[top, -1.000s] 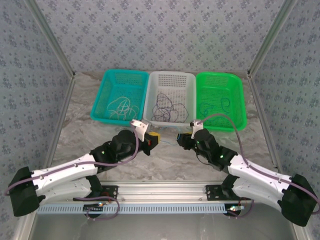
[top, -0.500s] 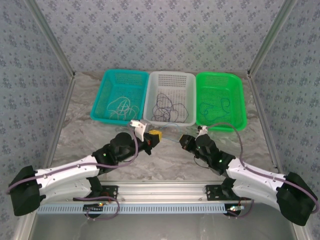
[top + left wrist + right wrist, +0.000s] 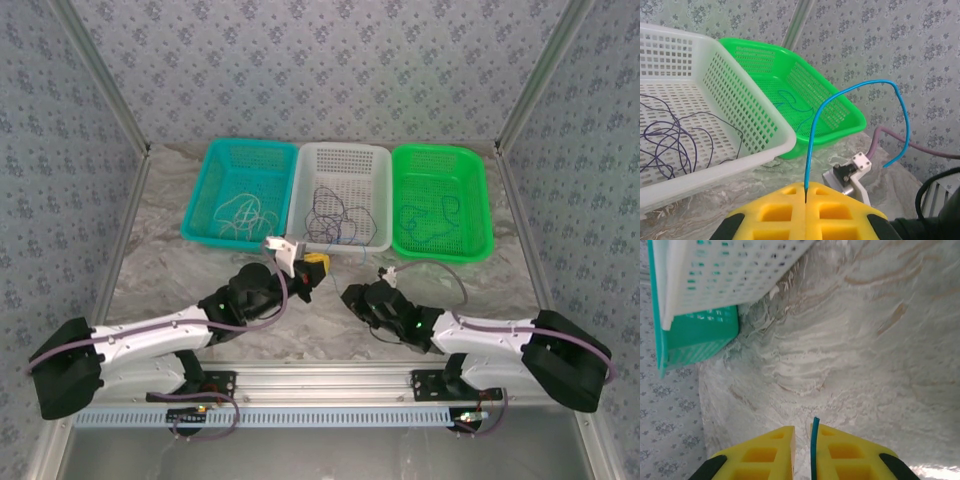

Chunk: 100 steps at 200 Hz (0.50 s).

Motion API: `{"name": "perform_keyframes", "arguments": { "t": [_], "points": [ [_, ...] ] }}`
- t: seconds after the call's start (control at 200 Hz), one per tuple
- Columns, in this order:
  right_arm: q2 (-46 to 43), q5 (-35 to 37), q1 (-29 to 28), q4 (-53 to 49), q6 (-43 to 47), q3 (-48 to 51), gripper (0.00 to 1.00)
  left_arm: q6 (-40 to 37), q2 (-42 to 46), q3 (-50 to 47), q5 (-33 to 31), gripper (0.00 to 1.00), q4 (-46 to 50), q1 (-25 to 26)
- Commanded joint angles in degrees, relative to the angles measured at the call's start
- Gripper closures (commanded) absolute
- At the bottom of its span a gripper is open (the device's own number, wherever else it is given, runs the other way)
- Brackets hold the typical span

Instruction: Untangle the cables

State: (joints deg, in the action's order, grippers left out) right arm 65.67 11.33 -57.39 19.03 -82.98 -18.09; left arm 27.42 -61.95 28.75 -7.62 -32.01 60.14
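My left gripper [image 3: 805,187] [image 3: 318,266] is shut on a thin blue cable [image 3: 812,130], which rises from the yellow pads, arches right and ends loose beside the right arm. My right gripper [image 3: 804,429] [image 3: 350,297] hovers low over the marble table, jaws a little apart. A blue-green cable tip [image 3: 814,440] lies against the inner face of its right finger, unpinched. Whitish cables [image 3: 243,212] lie in the teal basket [image 3: 243,146]. Dark cables [image 3: 335,210] [image 3: 670,145] sit in the white basket [image 3: 340,148]. Blue cables [image 3: 430,215] rest in the green basket [image 3: 440,150].
The three baskets stand side by side at the back of the table. The white basket's rim [image 3: 765,150] and the green basket [image 3: 840,125] are just beyond my left gripper. Metal frame posts [image 3: 120,120] flank the table. Bare marble [image 3: 850,340] stretches ahead of my right gripper.
My right gripper has drawn back from the left one, swinging left and down toward the table. My left gripper has shifted slightly right and forward, still holding the blue cable.
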Motion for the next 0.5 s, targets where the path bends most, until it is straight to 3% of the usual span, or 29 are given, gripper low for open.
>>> {"name": "perform_keyframes", "arguments": {
  "t": [0.0,0.195,0.285,0.39,0.495],
  "points": [
    [2.11,3.86,-2.55,1.9,-3.17,-3.28,0.81,-1.29,-0.44,2.01,-2.45,0.97,-5.21,0.42],
    [2.12,6.0,-5.0,-0.24,-3.92,-5.15,0.69,-1.21,-1.98,2.25,-2.43,0.96,-6.59,0.42],
    [-1.87,8.35,-4.72,-4.22,-3.89,-3.9,0.53,-1.66,-2.14,3.28,-1.59,0.96,-4.12,0.42],
    [-13.16,15.37,-3.98,-18.71,-0.44,-4.04,0.3,-2.0,-0.87,3.51,-2.2,0.96,0.36,0.42],
    [-24.85,20.65,-2.57,-37.75,5.0,-8.01,0.23,-2.19,1.05,3.06,-4.36,0.96,4.96,0.42]
  ]
}}
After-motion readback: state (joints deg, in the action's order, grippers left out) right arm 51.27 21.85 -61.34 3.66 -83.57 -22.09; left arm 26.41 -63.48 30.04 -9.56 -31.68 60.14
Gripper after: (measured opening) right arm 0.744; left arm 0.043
